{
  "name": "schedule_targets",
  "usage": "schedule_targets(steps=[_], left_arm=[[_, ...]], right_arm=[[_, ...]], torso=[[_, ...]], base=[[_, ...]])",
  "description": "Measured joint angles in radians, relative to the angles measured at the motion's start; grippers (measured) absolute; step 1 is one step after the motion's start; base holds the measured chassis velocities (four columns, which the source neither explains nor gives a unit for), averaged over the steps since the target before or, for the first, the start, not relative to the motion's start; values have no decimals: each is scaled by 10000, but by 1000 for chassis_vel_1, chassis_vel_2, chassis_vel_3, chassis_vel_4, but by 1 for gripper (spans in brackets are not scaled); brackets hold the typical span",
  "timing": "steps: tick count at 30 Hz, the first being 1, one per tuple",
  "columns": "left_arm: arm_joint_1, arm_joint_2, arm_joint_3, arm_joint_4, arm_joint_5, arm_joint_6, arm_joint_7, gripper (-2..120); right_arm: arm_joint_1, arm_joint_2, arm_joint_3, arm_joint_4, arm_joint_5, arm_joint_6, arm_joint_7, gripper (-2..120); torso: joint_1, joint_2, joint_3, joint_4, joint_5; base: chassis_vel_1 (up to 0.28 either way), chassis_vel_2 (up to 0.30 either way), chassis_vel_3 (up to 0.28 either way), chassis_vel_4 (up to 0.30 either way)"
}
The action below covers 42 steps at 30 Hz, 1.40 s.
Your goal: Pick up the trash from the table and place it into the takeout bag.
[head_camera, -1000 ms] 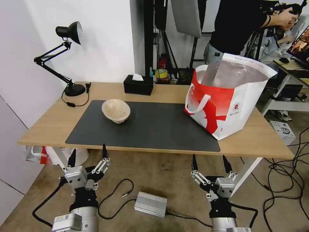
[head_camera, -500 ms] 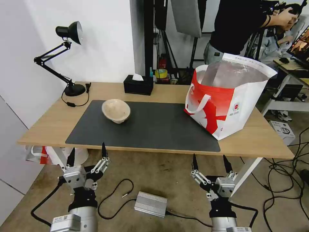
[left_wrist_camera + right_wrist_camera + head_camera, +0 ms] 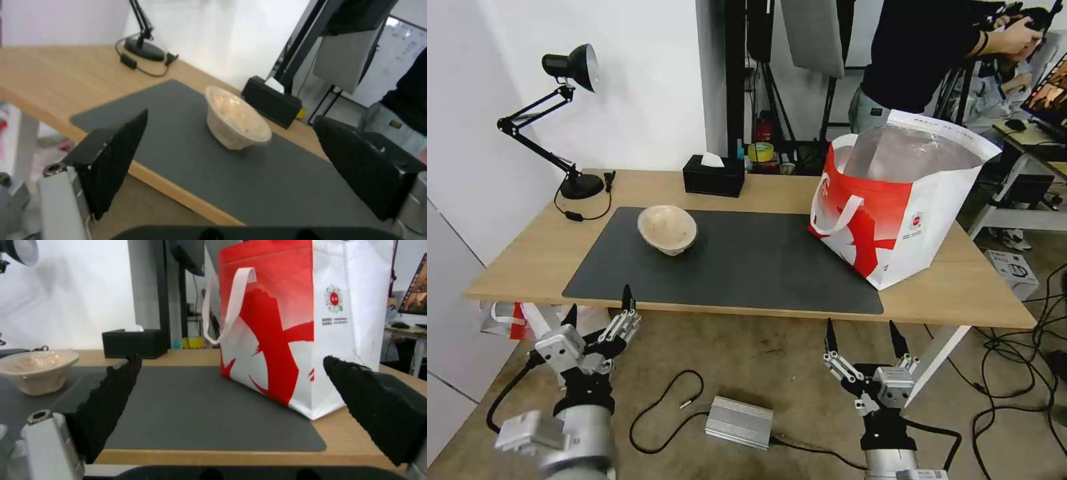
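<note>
I can't see what lies inside the takeout bag [image 3: 894,220]; its walls hide the bottom. The beige bowl [image 3: 667,229] stands upright, inside unclear. The tabletop [image 3: 960,287] hides the red-and-white plastic bag [image 3: 504,319] partly.

Left tool [image 3: 598,312]: low, below near edge of surface [image 3: 527,247] — fingers spread wide, arm tilted to robot's left.
Right tool [image 3: 862,335]: low, in front of surface edge — fingers apart, pointing up.

Beige bowl [image 3: 667,229] on dark grey mat [image 3: 747,267]; red-and-white takeout bag [image 3: 894,213].
</note>
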Motion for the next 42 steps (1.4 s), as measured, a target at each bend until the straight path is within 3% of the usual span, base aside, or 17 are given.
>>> schedule_targets(steps=[2, 3, 7, 9, 11, 15, 19, 33, 42], left_arm=[[-696, 162, -167, -23, -1349, 90, -250, 100], [-696, 162, -167, -23, -1349, 90, -250, 100], [-1855, 613, -604, -24, -3925, 638, -864, 100], [-2069, 702, -687, -24, -4403, 732, -1007, 100], [-2882, 1007, -950, -24, -5815, 980, -1431, 100], [-3969, 1410, -1079, 17, -7039, 1117, -1879, 100], [-4487, 1572, -1063, 189, -7569, 1168, -2089, 100], [-7572, 2284, -431, 2083, -10489, 1647, -3084, 100], [-8377, 2272, -93, 3000, -11154, 1928, -3536, 100]], right_arm=[[0, 0, 0, 1, 2, 0, 0, 100], [0, 0, 0, 1, 2, 0, 0, 100], [0, 0, 0, 4, 2, 0, -1, 100], [0, 0, 0, 4, 2, 0, -1, 100], [0, 0, 0, 4, 2, 0, -1, 100], [0, -1, 0, 4, 3, 0, -2, 100], [0, -1, 1, 4, 2, 0, -1, 100], [0, -1, 1, 5, 3, 0, -1, 100], [0, -1, 1, 5, 3, 0, -1, 100]], torso=[[-1, 0, 0, 0, 0], [-1, 0, 0, 0, 0], [0, 0, 0, 0, -1], [0, -1, 0, -1, 0], [0, -1, 0, 0, -1], [0, -1, 1, 0, 2], [0, -1, 1, -1, 0], [-2, -1, 0, -1, 0], [-1, -1, 0, -1, -1]], base=[[0, 0, 0, 0], [0, 0, 0, 0], [0, 0, 0, 0], [0, 0, 0, 0], [0, 0, 0, 0], [0, 0, 0, 0], [0, 0, 0, 0], [0, 0, 0, 0], [0, 0, 0, 0]])
